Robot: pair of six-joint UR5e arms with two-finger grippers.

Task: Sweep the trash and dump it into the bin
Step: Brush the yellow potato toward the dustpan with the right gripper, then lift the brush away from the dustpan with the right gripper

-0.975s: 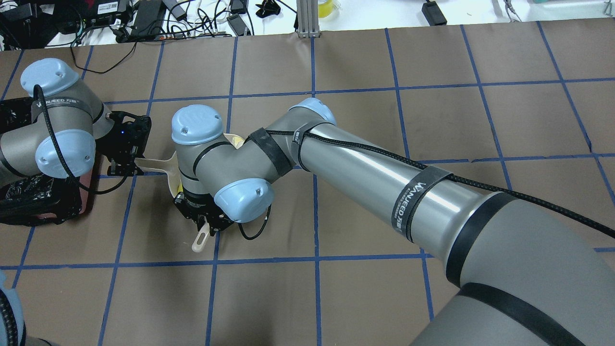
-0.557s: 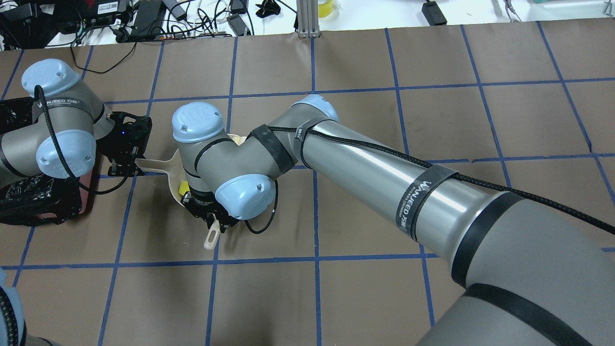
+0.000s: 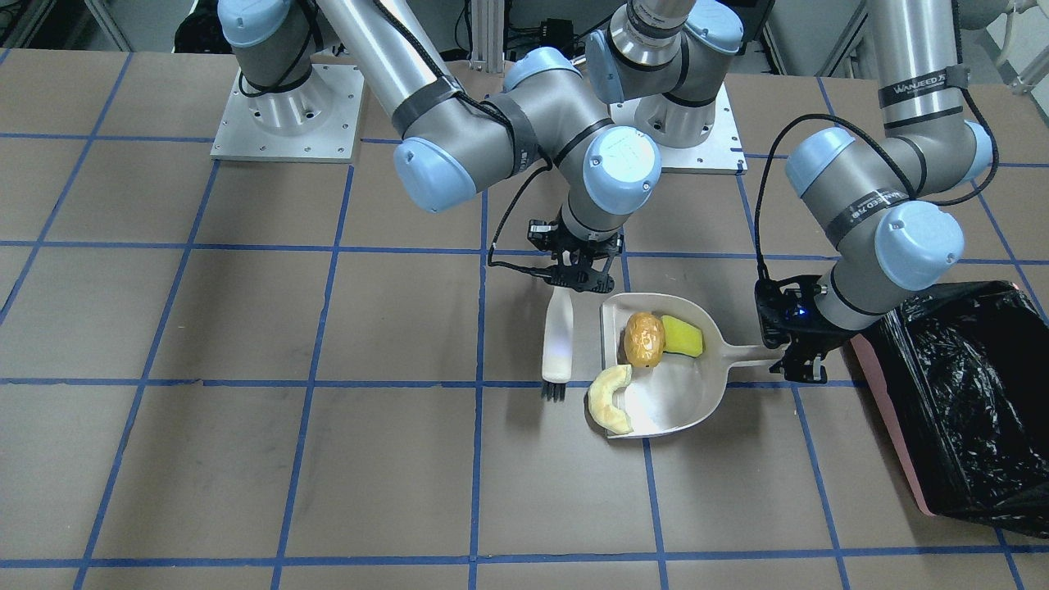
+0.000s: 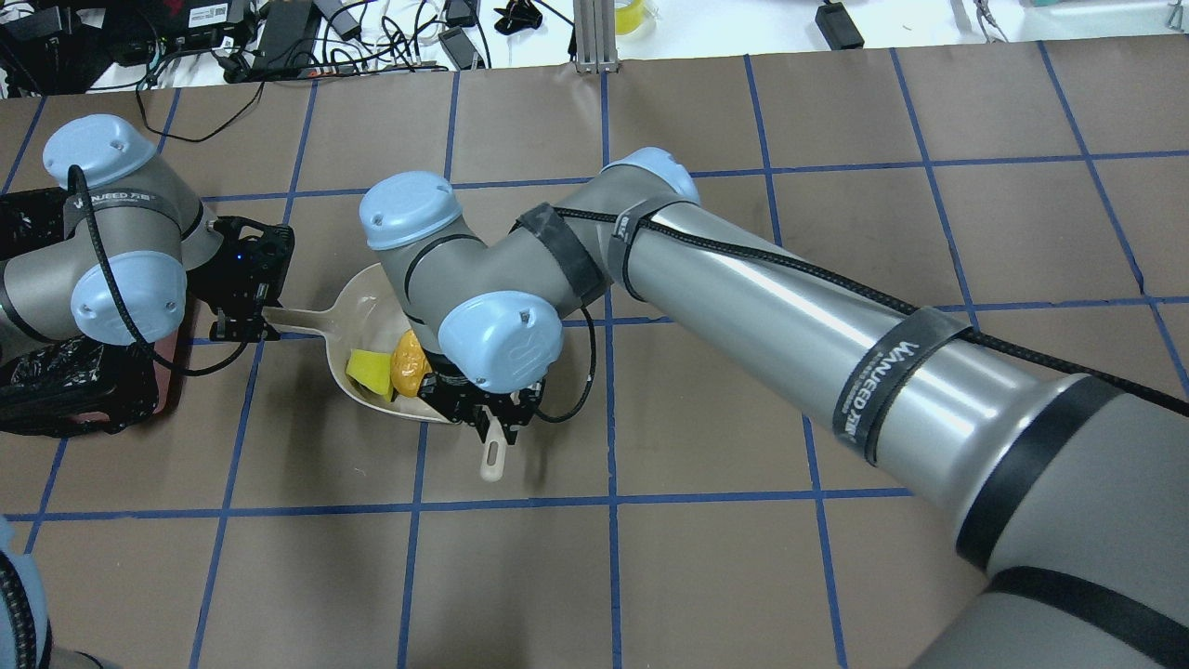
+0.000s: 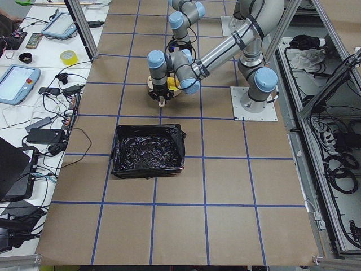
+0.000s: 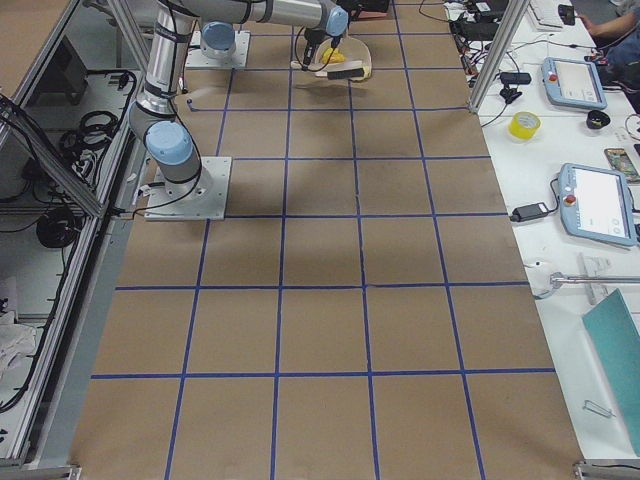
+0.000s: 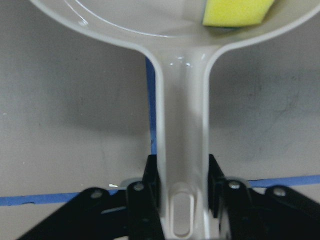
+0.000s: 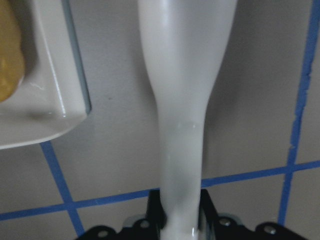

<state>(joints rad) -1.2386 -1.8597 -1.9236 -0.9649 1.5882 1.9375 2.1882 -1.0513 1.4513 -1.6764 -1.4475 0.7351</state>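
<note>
Bright, even overhead light; soft shadows, wrist views slightly blurred.

Left arm [image 3: 869, 205] bent low, jaws clamped, right arm [image 3: 492, 139] stretched across, jaws clamped, wrist downward.

We read the dustpan [image 3: 682, 401] as smooth glossy beige plastic. Brush [image 3: 559, 336] handle: frosted white plastic, satin finish. Bin [image 3: 901, 447] is pink plastic, its liner bag [image 3: 967, 385] crinkly glossy black film. Orange-brown lump [image 3: 644, 340] looks bumpy, yellow wedge [image 3: 683, 336] matt and foam-like, cream crescent [image 3: 610, 399] matt. Table [image 3: 246, 328]: matt brown paper, blue tape lines.
</note>
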